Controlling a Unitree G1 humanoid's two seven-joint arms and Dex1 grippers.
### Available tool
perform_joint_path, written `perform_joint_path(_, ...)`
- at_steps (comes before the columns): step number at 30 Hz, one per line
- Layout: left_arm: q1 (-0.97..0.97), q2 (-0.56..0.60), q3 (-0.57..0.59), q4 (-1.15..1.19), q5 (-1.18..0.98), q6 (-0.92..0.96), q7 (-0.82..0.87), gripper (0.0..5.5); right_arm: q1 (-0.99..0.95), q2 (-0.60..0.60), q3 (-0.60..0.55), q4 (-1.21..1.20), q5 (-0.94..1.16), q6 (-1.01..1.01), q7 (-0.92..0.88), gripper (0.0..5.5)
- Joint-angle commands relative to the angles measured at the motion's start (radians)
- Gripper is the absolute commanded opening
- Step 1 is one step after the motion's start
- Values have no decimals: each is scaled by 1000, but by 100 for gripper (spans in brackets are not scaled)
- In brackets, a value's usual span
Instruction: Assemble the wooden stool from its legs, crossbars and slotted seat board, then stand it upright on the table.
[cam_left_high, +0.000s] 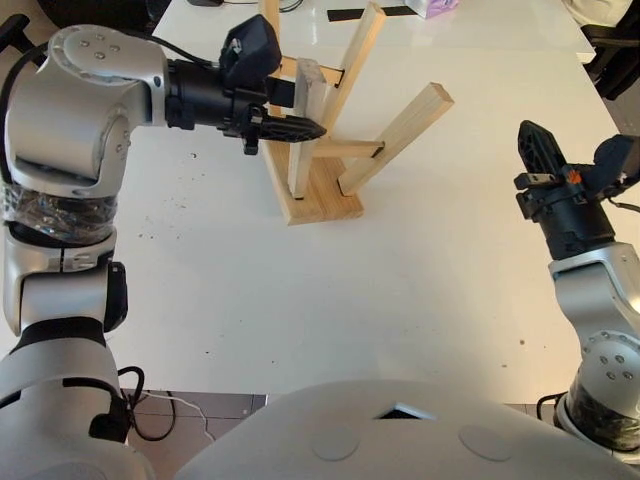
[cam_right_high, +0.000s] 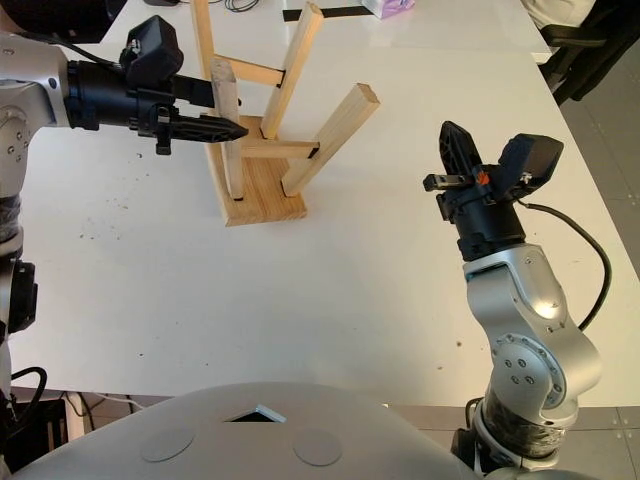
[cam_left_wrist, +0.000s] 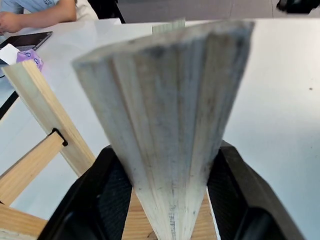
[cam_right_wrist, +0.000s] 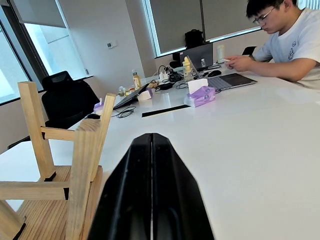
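The wooden stool (cam_left_high: 325, 150) stands upside down at the table's far middle, its seat board (cam_left_high: 330, 200) flat on the surface and its legs pointing up. Crossbars (cam_left_high: 345, 148) join the legs. My left gripper (cam_left_high: 300, 128) comes in from the left and is shut on the nearest leg (cam_left_wrist: 170, 125) close to its free end, with a black finger (cam_left_wrist: 100, 200) on each side of the wood. My right gripper (cam_right_high: 455, 150) is held level above the right side of the table, well clear of the stool, shut with nothing between its fingers (cam_right_wrist: 152, 190).
A purple tissue box (cam_left_high: 435, 8) and a strip of black tape (cam_left_high: 345, 14) lie at the far edge. The white table (cam_left_high: 300, 310) has bare room in front of and to the right of the stool. Laptops and bottles (cam_right_wrist: 187, 65) sit farther back.
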Motion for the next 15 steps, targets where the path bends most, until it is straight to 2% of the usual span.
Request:
perform_joint_path(1,124,28,121,-83,-78,9,24,204,-46,-55,-4,59,13,9,45,0)
perform_joint_path(11,494,11,315,-163,-211,-65,38,204,-179,-125,84,176,5,44,143,0)
perform_joint_path(12,517,9,328,-165,-222,-72,40,240,-190,-131,85,187,4,47,151,0)
perform_joint_path(15,581,4,362,-175,-252,-98,48,276,-227,-157,92,226,3,55,185,0)
